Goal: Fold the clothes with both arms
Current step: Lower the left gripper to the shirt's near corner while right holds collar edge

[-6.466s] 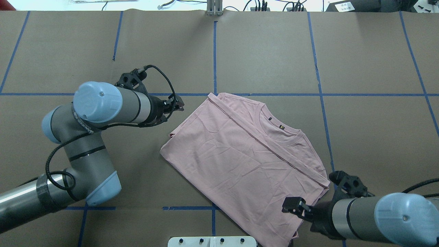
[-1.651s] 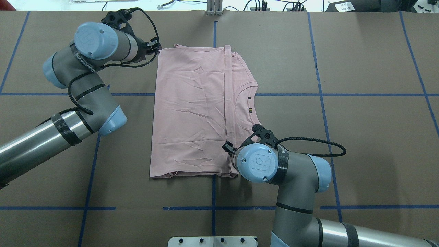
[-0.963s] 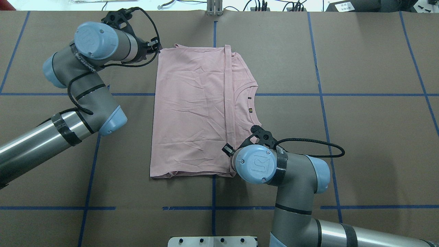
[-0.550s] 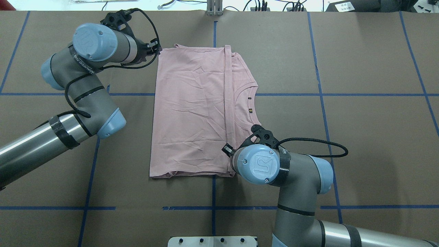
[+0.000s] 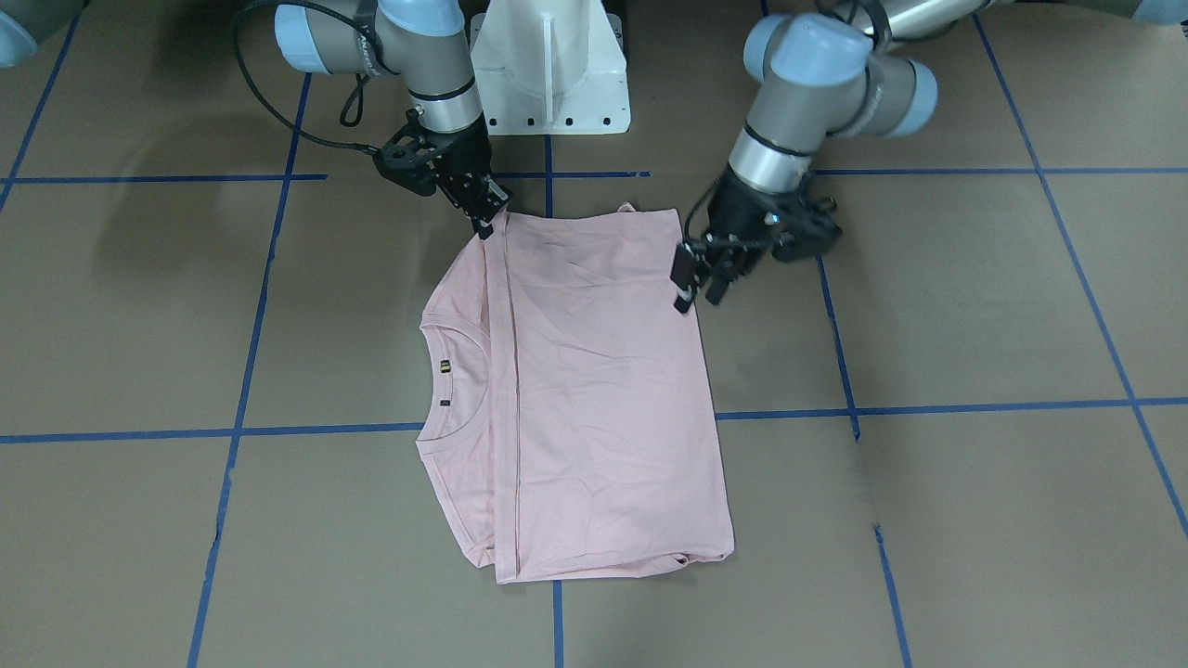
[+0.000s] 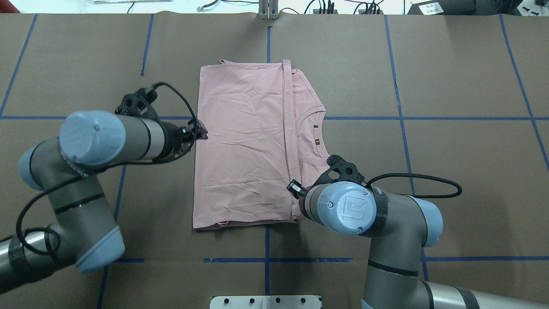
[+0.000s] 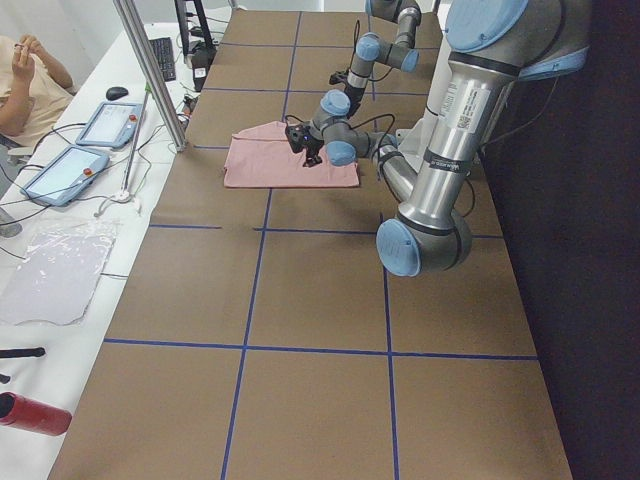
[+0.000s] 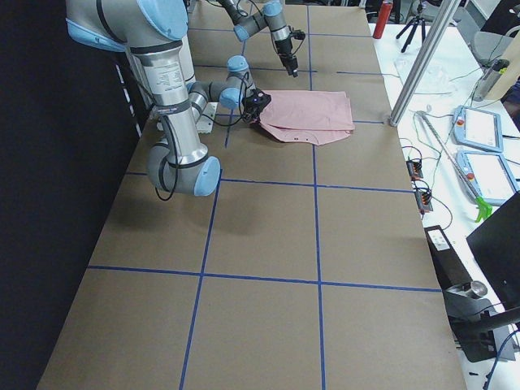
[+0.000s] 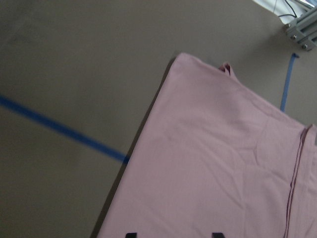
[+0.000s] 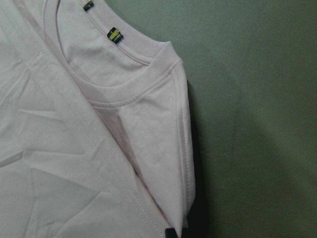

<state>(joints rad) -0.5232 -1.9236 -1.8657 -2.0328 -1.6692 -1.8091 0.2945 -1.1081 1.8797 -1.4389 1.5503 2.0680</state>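
Note:
The pale pink T-shirt [image 6: 244, 146] lies folded into a long rectangle on the brown table, with its plain back up and the print hidden. It also shows in the front view [image 5: 594, 390]. The ribbed neck with small tags [image 6: 316, 135] sticks out on the right side. My left gripper [image 6: 201, 134] is open beside the shirt's left edge at mid-length, above the cloth [image 5: 696, 283]. Its fingertips [image 9: 130, 234] stand apart over the shirt [image 9: 223, 163]. My right gripper [image 5: 487, 223] is shut on the shirt's near right corner [image 10: 74, 148], low on the table.
The white pedestal base [image 5: 548, 65] stands at the table's near edge behind the shirt. Blue tape lines [image 6: 429, 118] cross the brown table cover. A metal post [image 6: 268, 10] and cables sit at the far edge.
My left gripper has let go of the shirt's far left corner and drawn back along the left edge to mid-length. The right arm and the shirt have shifted slightly right.

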